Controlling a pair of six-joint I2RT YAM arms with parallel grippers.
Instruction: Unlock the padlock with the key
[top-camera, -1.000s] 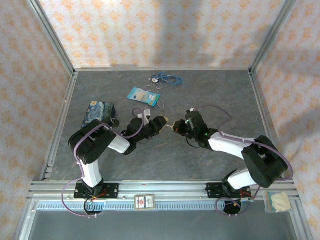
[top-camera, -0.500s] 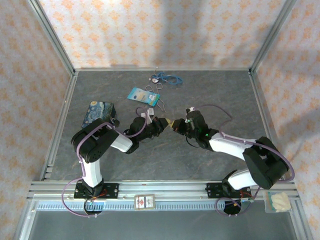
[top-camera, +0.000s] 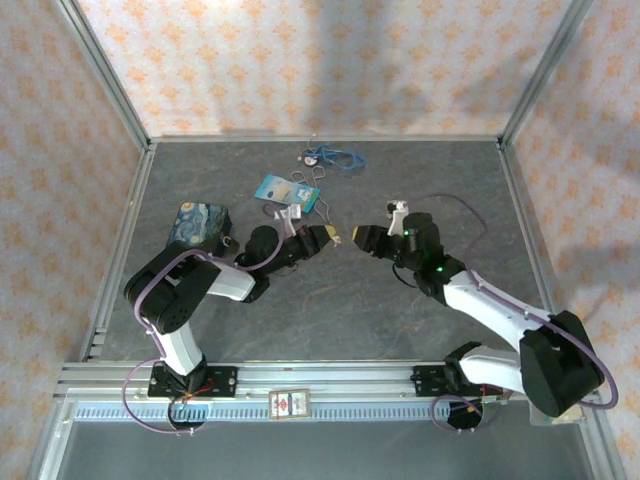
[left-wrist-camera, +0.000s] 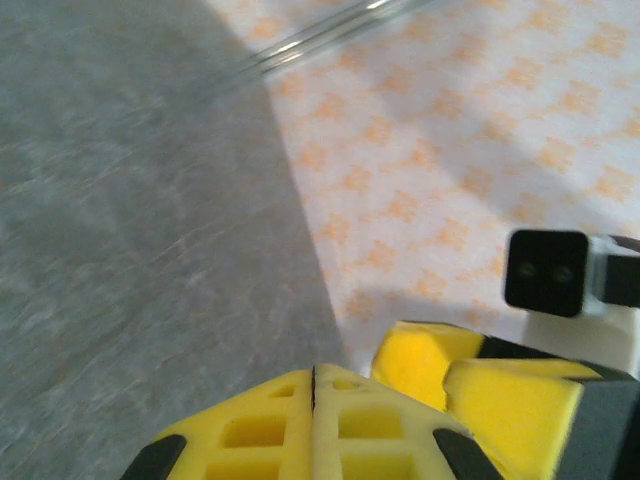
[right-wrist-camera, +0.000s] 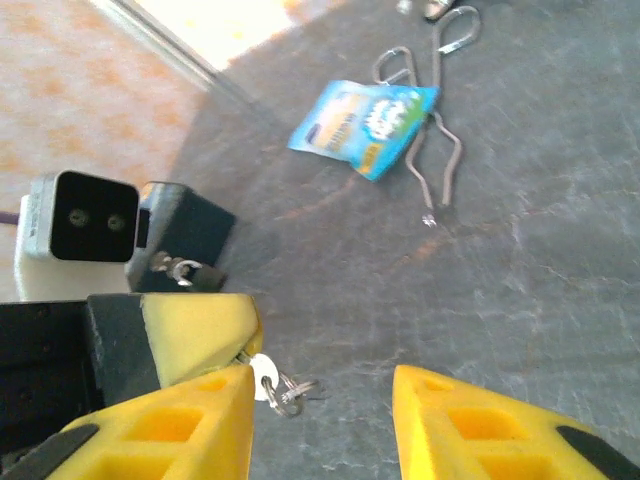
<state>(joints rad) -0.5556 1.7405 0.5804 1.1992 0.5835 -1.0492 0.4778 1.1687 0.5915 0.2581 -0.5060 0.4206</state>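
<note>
My left gripper (top-camera: 327, 237) is shut on the key (top-camera: 338, 240). In the right wrist view the pale key head (right-wrist-camera: 262, 376) and its small wire ring (right-wrist-camera: 290, 392) stick out from the left gripper's yellow fingertips (right-wrist-camera: 200, 330). My right gripper (top-camera: 368, 238) stands open just right of the key, with nothing between its fingers (right-wrist-camera: 170, 430). The padlock (right-wrist-camera: 185, 270), dark with a silvery shackle, lies against the blue box (top-camera: 197, 224) behind the left arm. In the left wrist view the left fingers (left-wrist-camera: 300, 410) are pressed together, and the key is hidden there.
A blue packet on bent-wire tongs (top-camera: 287, 191) lies beyond the grippers, and a blue cord with a round piece (top-camera: 335, 157) lies by the back wall. The right gripper's yellow finger (left-wrist-camera: 430, 365) sits close to the left fingertips.
My right gripper has opened and drawn back to the right, away from the key. The left gripper has closed on the key and has shifted slightly.
</note>
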